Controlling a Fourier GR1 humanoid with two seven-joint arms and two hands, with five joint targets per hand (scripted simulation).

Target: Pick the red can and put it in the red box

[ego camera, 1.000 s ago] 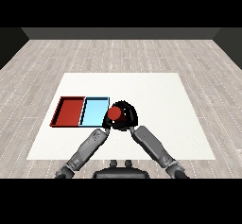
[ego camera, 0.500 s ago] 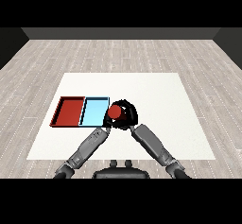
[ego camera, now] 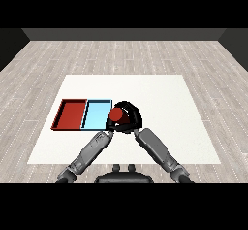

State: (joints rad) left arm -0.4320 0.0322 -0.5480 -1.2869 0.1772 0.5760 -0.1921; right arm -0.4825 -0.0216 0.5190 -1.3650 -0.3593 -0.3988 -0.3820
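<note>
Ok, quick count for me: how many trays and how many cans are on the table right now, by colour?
Red tray: 1
Light blue tray: 1
Red can: 1, held in the right hand
Total: 3 things

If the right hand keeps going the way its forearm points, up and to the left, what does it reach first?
Probably the light blue tray, whose near edge lies just left of the right hand curled round the red can. The red tray lies beyond it. Height above the trays is unclear.

White table (ego camera: 160,98), red tray (ego camera: 71,114), blue tray (ego camera: 96,115)
</note>
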